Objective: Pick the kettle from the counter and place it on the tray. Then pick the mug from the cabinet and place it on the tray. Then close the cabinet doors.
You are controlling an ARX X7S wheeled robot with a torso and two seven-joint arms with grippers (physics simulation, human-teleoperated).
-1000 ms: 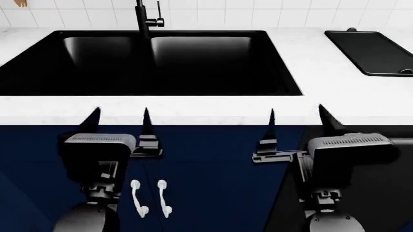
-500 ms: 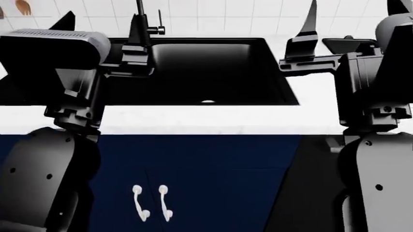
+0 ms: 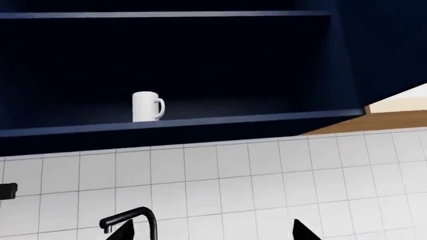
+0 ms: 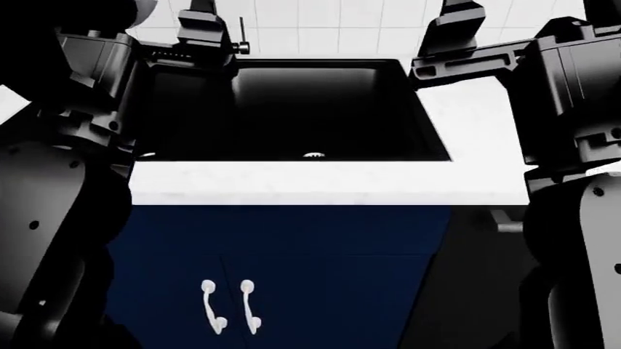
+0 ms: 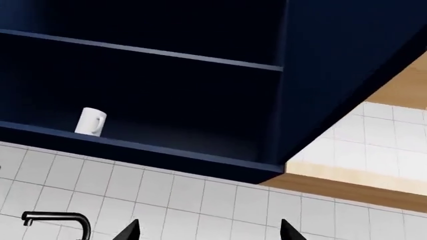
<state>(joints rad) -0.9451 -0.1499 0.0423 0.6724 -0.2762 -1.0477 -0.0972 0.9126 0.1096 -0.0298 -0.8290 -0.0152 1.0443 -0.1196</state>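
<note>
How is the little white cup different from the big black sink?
The mug is white; the sink is black. The mug is small and stands up on the open cabinet shelf; the sink is wide and set down into the white counter. Both are hollow and look empty.

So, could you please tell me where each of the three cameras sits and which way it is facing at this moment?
Head view: on the robot's head, looking forward and down at the black sink, the counter and the blue base cabinet; both raised arms frame it.
Left wrist view: near the left gripper, facing up at the open wall cabinet and the mug; only fingertips show.
Right wrist view: near the right gripper, facing up likewise; only fingertips show.
Shared: both wrist views see the mug, the cabinet shelf, the tiled wall and the faucet.
</note>
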